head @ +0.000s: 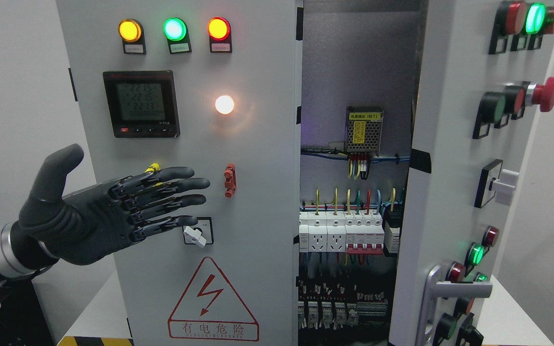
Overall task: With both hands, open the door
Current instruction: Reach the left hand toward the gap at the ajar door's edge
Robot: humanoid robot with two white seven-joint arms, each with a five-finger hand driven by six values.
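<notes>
One hand shows: the left hand (108,211), arm entering from the lower left, fingers stretched flat and grasping nothing, hovering before the left door (185,144) of the cabinet near that door's left edge. The right hand is out of view. Two doors make up the front. The left door looks closed or nearly so; the right door (455,168) stands swung outward, baring the wiring bay (354,202) between them.

Risks, as I judge them: the outstretched fingers lie just beside the rotary switch (197,234) and near the red toggle (229,180), so a careless sweep could turn or snag either. No handle is visible on the left door, so a push may slide off. Reaching past the door's inner edge could brush live breakers.

Counts on the left door: three round lamps along the top edge, one glowing white lamp (224,104), one meter (141,104), one warning triangle (213,302). The right door carries one grey handle (438,293) near its lower edge.
</notes>
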